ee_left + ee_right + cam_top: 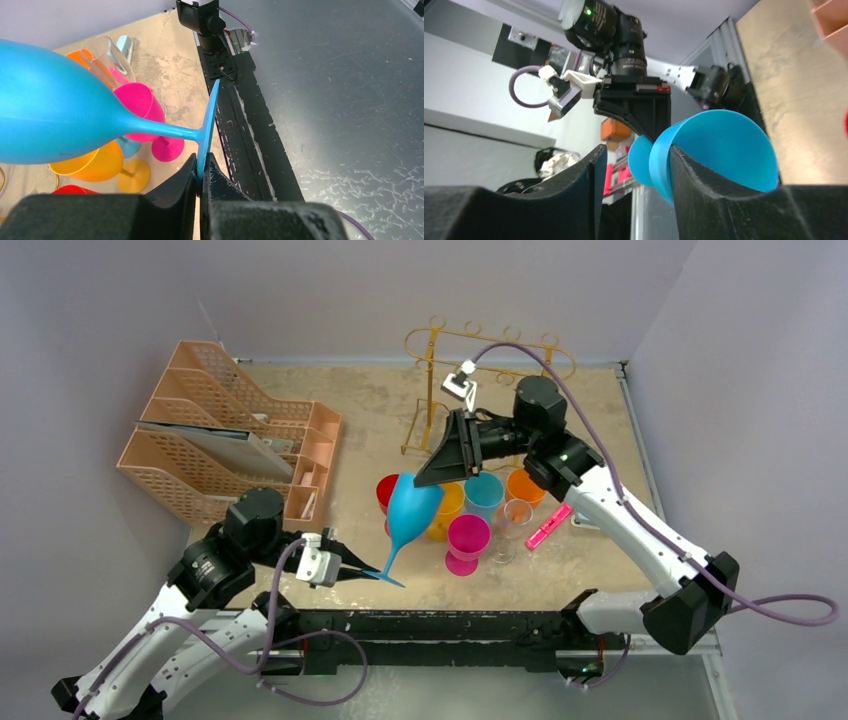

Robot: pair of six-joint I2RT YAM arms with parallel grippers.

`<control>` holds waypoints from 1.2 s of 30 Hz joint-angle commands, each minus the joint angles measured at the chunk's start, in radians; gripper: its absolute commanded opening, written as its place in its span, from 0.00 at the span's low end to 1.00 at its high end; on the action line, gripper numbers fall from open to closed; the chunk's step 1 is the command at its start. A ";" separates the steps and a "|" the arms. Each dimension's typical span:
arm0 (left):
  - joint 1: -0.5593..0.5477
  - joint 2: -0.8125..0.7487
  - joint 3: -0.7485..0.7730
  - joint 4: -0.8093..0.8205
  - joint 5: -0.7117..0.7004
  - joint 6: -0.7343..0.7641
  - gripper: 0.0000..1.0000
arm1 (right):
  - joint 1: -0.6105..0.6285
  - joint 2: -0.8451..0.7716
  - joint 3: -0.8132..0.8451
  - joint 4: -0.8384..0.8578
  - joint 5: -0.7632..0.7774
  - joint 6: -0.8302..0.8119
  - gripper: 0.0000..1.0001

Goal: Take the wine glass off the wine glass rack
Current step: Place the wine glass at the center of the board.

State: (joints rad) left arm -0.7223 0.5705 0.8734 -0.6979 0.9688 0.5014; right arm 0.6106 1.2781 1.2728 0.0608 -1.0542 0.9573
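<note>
Well, the blue wine glass (410,510) is off the wine glass rack (490,350), which stands well behind it at the back of the table (360,400). The glass hangs tilted in the air between my two arms, bowl up and toward the rack, foot down toward my bases. My left gripper (365,573) is clamped tight on the edge of the flat foot, and the left wrist view shows the thin blue disc pinched between the two black fingers (175,190). My right gripper (430,478) sits at the bowl's mouth with its jaws partly spread. The rim lies between them, and daylight shows between the rim and one finger (589,190). I cannot tell whether the other finger touches the bowl. Below and beside the glass a cluster stands on the table: a red cup (387,490), a yellow goblet (447,508), a light blue cup (484,495), an orange cup (524,486), a pink goblet (467,540) and a clear glass (514,525). A pink highlighter (548,526) lies just right of the cluster. Peach mesh file trays (230,440) sit on the left side of the table.
</note>
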 commanded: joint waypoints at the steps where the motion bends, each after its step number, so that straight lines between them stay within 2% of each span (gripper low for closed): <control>1: -0.004 0.017 0.042 0.036 0.034 0.025 0.00 | 0.049 0.027 0.031 -0.069 -0.100 -0.036 0.47; 4: -0.004 0.015 0.046 0.028 0.029 0.027 0.00 | 0.051 0.019 0.035 -0.146 -0.072 -0.093 0.37; 10: -0.003 0.016 0.047 0.004 0.017 0.033 0.00 | 0.052 0.003 0.033 -0.144 -0.077 -0.104 0.01; 14: -0.003 0.014 0.043 0.012 0.009 0.022 0.01 | 0.052 -0.028 0.022 -0.160 -0.047 -0.149 0.00; 15: -0.003 0.012 0.042 0.017 0.004 0.016 0.09 | 0.053 -0.037 0.019 -0.167 -0.041 -0.160 0.00; 18: -0.003 0.004 0.038 0.027 -0.033 -0.010 0.56 | 0.058 -0.060 0.010 -0.192 -0.015 -0.198 0.00; 21: -0.003 -0.011 0.043 0.012 -0.110 -0.048 0.72 | 0.087 -0.070 0.029 -0.329 0.057 -0.315 0.00; 24: -0.003 -0.033 0.060 -0.012 -0.170 -0.070 0.78 | 0.143 -0.072 0.071 -0.496 0.234 -0.479 0.00; 29: -0.003 -0.095 0.149 -0.094 -0.311 -0.096 0.82 | 0.260 -0.055 0.086 -0.608 0.454 -0.678 0.00; 33: -0.003 -0.152 0.170 -0.057 -0.574 -0.229 0.84 | 0.389 -0.057 0.049 -0.610 0.607 -0.844 0.00; 36: -0.003 -0.156 0.177 -0.015 -0.859 -0.409 0.96 | 0.498 -0.051 -0.017 -0.566 0.775 -0.963 0.00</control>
State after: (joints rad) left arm -0.7231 0.4133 1.0214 -0.7609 0.5068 0.3283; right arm 1.0000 1.2243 1.3067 -0.5171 -0.5301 0.2283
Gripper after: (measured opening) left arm 0.893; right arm 0.019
